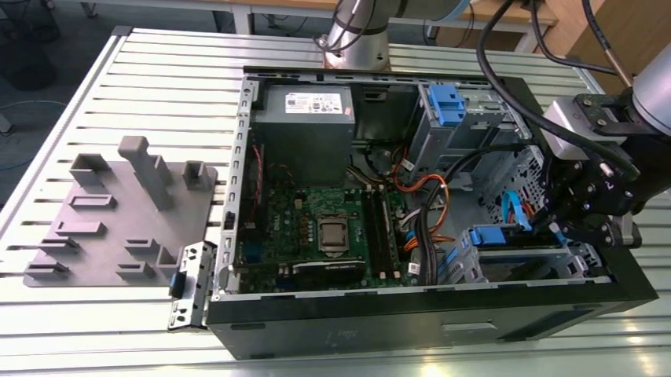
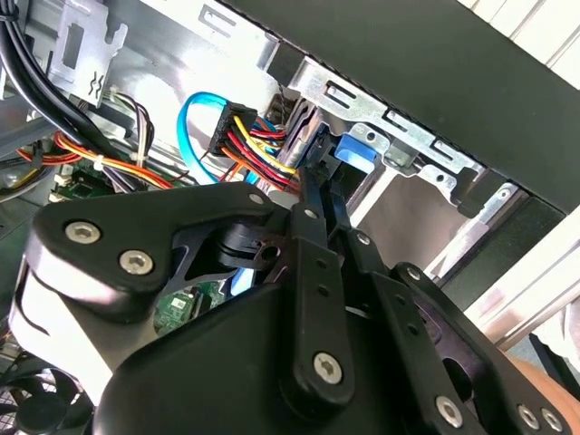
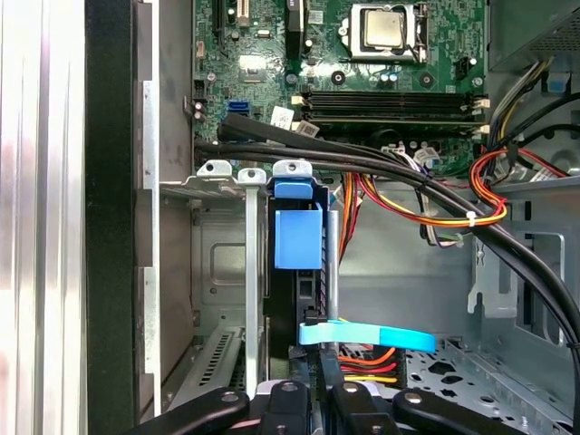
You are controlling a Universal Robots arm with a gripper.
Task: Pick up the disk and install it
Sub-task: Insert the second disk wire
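Right now my claw [image 1: 566,228] hangs inside the open computer case [image 1: 419,330], just beside the metal drive cage [image 3: 222,272] at its corner. Its fingers [image 2: 317,208] are nearly closed, pinching the rear edge of the disk [image 3: 299,237], which stands on edge in the cage, blue rail showing, cables plugged in behind it

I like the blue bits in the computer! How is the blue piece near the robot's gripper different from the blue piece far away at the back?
The near blue piece sits low in its bay, by the gripper. The far blue piece stands alone, higher up. The near one has cables plugged in close by; the far one doesn't. Both are blue plastic inside the case.
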